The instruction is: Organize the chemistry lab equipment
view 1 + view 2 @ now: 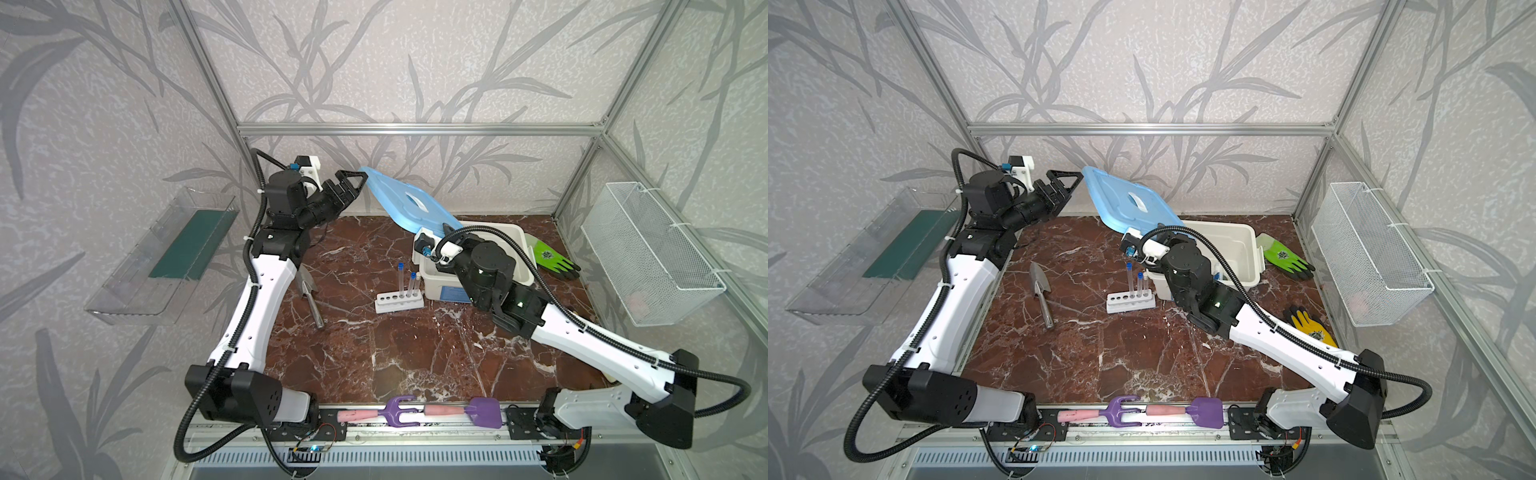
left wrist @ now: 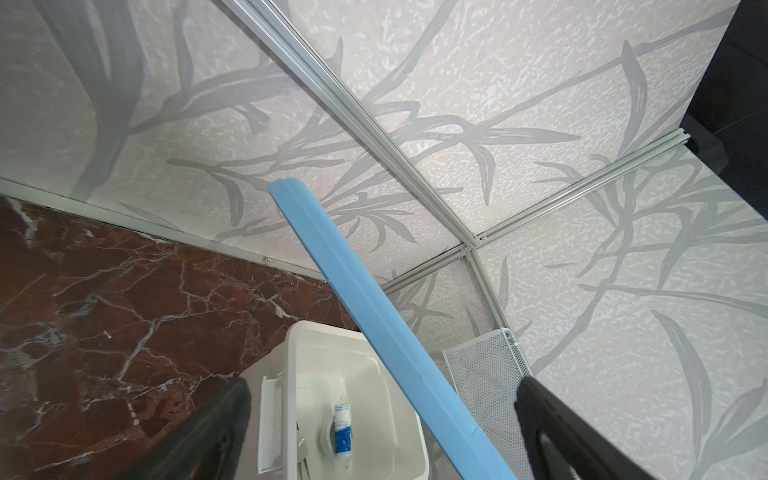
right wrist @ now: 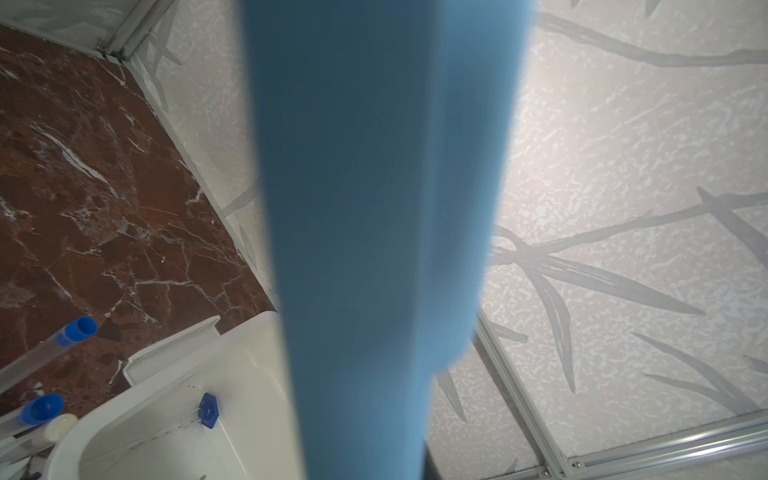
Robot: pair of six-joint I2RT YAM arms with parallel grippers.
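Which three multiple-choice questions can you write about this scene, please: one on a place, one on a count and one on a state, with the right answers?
1. Where does the white rack stand?
A. In the wire basket.
B. On the marble table, beside the white bin.
C. On the clear shelf.

2. How many test tubes stand in it?
A. One.
B. Three.
C. Four.

3. How is the left hand?
A. Open.
B. Shut on a test tube.
C. Shut on the trowel.

Answers:
1 B: both top views show it on the table next to the bin.
2 B: two blue caps and a white one rise from the rack.
3 A: its fingers stand wide apart, at the edge of the blue lid.
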